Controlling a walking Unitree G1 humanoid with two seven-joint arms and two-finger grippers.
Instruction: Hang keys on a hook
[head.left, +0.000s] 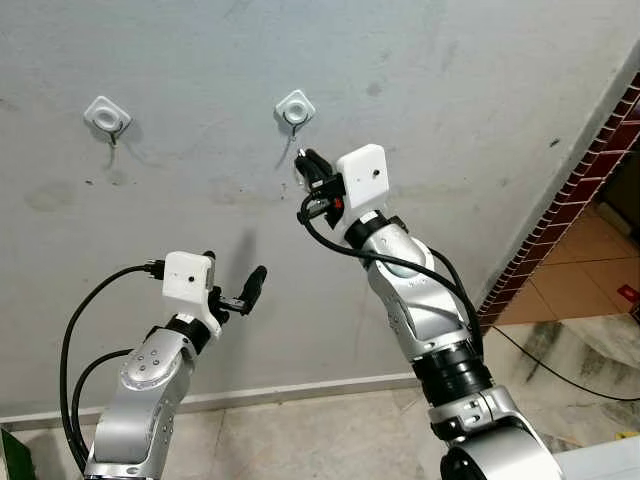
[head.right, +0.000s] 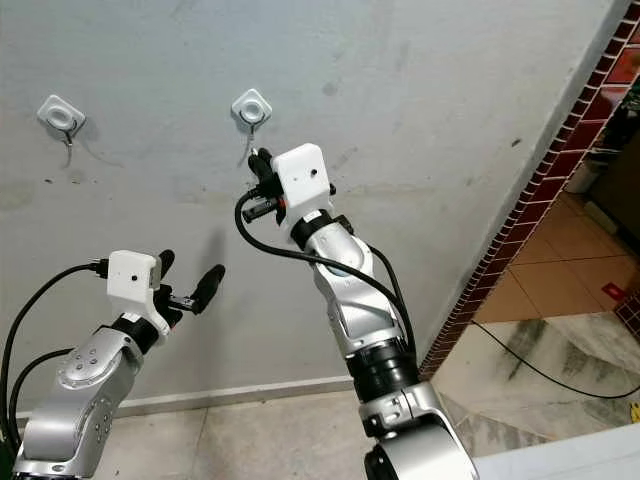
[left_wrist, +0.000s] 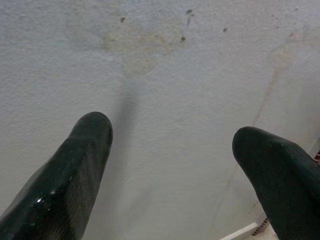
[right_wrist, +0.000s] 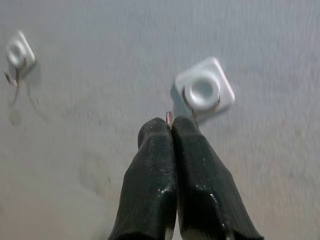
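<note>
Right wrist view: the right hand (right_wrist: 171, 125) pinches a small metal key tip (right_wrist: 169, 119) just below the white square wall hook (right_wrist: 204, 91); hanging remains undone.

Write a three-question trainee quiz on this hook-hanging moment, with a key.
1. True or false: the left gripper has its fingers spread apart.
2. Which wall hook is the right gripper raised toward? A) the nearer hook B) the farther hook
3. Fill in: a small metal tip shows between the right gripper's ____ fingertips.

Key
1. True; it is held low, facing the bare wall.
2. A; the gripper sits just below that hook.
3. Closed; the pinched piece is too small to identify for certain.
</note>
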